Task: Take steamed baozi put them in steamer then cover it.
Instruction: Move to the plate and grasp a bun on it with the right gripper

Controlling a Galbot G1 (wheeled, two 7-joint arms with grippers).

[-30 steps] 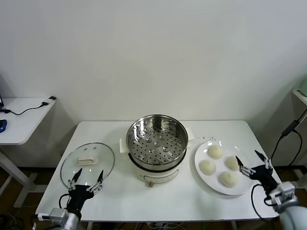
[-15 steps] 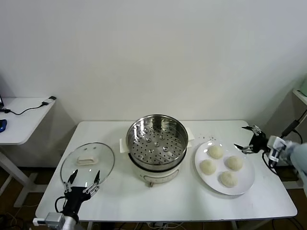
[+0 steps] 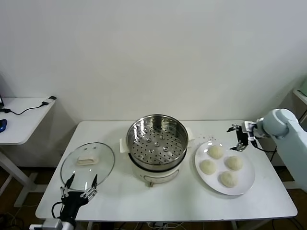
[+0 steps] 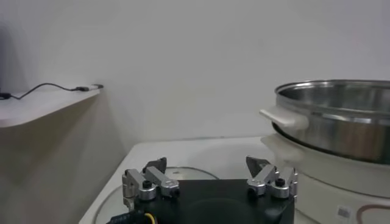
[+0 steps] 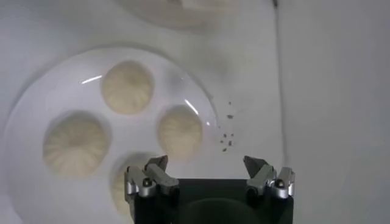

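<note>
Baozi: four steamed baozi (image 3: 216,152) sit on the white plate (image 3: 245,184), right of the steamer (image 3: 157,140).
Right gripper (image 3: 238,139): jaws spread wide, empty, hovering above the plate's far edge, just beside the farthest bun.
Left gripper (image 3: 79,185): open, empty, parked near the cover (image 3: 88,163).
Key relation: buns lie below and toward the robot from the right gripper, the nearer arm.

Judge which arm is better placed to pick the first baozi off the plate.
Right. The right gripper hangs open just over the white plate holding four baozi; the left gripper sits at the table's near left, by the glass lid.
</note>
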